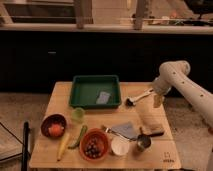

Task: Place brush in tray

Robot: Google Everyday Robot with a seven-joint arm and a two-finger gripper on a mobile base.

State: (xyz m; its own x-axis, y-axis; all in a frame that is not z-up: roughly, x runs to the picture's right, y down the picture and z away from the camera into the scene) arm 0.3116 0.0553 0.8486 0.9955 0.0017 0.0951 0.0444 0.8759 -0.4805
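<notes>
We see the tool [157,100] at the end of the white arm [175,80], hanging over the right edge of the counter [60,100], its fingers spread apart and gripping nothing that we can make out. The brush [138,97] lies just to its left, with the white handle running up towards the tool and the dark head pointing at the tray [95,78]. The handle's end does not touch the fingers. The brush is outside the tray, close to its right rim.

The green tray sits at the back middle of the counter, and a small pale blue-grey piece [103,97] lies inside it. Nearer the front, below the brush, we see a grey sheet [150,118], a metal cup [143,143] and a white bowl [120,146]. Left of those stands an orange bowl [93,145] with dark contents. Further left are a green cup [78,115], a dark red bowl [53,125] and a banana [63,145].
</notes>
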